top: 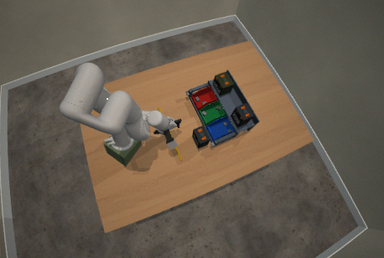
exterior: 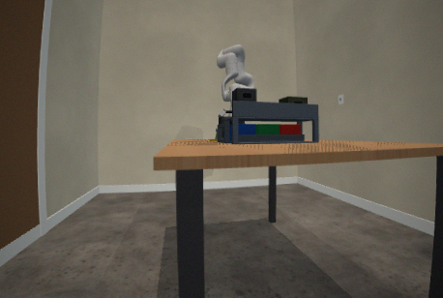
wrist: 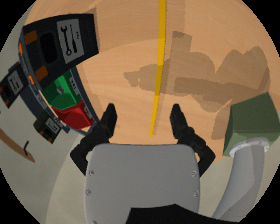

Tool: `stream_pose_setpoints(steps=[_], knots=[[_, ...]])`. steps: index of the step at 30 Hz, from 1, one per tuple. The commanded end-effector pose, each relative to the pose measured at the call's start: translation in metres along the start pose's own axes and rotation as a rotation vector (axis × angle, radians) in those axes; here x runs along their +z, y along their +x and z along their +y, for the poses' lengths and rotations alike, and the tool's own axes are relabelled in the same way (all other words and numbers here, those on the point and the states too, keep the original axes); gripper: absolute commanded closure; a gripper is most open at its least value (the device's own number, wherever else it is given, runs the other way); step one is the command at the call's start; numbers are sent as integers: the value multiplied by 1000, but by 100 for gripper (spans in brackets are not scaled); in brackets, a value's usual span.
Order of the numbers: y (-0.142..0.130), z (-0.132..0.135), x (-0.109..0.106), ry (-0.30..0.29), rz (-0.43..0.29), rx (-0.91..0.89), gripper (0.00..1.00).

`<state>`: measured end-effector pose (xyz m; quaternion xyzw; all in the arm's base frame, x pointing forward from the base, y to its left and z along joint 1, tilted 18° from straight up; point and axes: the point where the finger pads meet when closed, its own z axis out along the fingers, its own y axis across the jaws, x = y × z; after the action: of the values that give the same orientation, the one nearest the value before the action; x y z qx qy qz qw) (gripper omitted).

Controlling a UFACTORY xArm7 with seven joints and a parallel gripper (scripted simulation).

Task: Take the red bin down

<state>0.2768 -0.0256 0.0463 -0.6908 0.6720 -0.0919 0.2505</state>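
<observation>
wooden table [top: 138, 192] [exterior: 290, 155] [wrist: 126, 30], red bin [top: 204, 97] [exterior: 290, 130] [wrist: 76, 119] shelved, gray parts inside

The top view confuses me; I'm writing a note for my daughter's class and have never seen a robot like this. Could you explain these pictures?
The white machine is a jointed robot arm, bolted to a green block. One picture looks down from high above, one looks across the table from the side, and one comes from the arm's own wrist.

On the table stands a grey shelf with three open bins in a row: red, green and blue. Two dark boxes sit on top of the shelf; a third stands on the table beside it. A yellow strip lies near the arm.

The black fingers are spread open and hold nothing.
</observation>
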Motion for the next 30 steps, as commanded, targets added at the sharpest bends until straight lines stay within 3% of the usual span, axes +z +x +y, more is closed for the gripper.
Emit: stream_pose_setpoints(steps=[1, 5, 6, 10, 22, 23, 27, 30], knots=[[-5, -3, -55, -237, 44, 5, 0], [-5, -3, -55, -237, 44, 5, 0], [-1, -1, -11, -46, 9, 1, 0], [-5, -3, -55, -237, 44, 5, 0], [-5, -3, -55, -237, 44, 5, 0], [-1, -1, -11, -46, 9, 1, 0], [-5, -3, -55, -237, 44, 5, 0], [-5, -3, -55, -237, 44, 5, 0]])
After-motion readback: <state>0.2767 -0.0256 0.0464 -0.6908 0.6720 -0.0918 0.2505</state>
